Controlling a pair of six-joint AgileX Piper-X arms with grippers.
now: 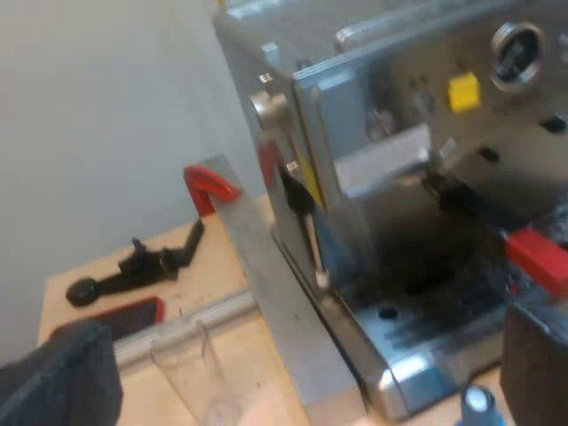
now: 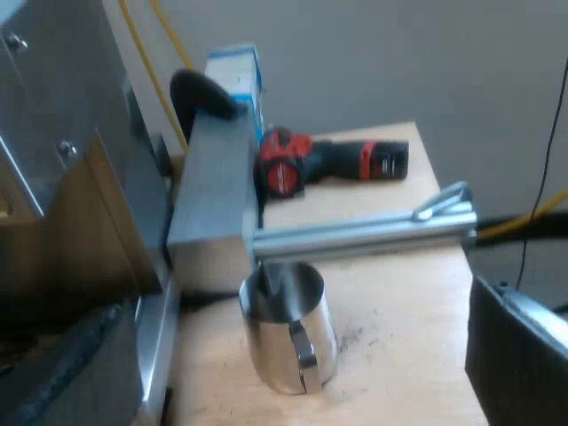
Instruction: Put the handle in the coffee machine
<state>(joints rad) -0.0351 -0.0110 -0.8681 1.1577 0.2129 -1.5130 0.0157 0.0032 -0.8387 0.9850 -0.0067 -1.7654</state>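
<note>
The steel espresso machine (image 1: pixel 399 115) has a yellow button and a round gauge on its face. A dark handle (image 1: pixel 466 204) ending in red (image 1: pixel 535 256) sticks out from under the machine's front, above the drip tray (image 1: pixel 417 346). My left gripper (image 1: pixel 293 390) is open and holds nothing; it is a short way off from the machine's corner. One finger (image 1: pixel 532 364) is just below the red end, apart from it. My right gripper (image 2: pixel 284 390) is open and empty, over a steel jug (image 2: pixel 288 333) beside the machine's side wall (image 2: pixel 62 133).
A clear measuring glass (image 1: pixel 191 364) and a blue tamper (image 1: pixel 479 404) stand near my left gripper. A red clamp (image 1: pixel 209 186) and a black clamp tool (image 1: pixel 133 271) lie on the wooden table. A metal rail (image 2: pixel 364 232), a red-and-black drill (image 2: pixel 333 164) and a blue box (image 2: pixel 235 75) lie beyond the jug.
</note>
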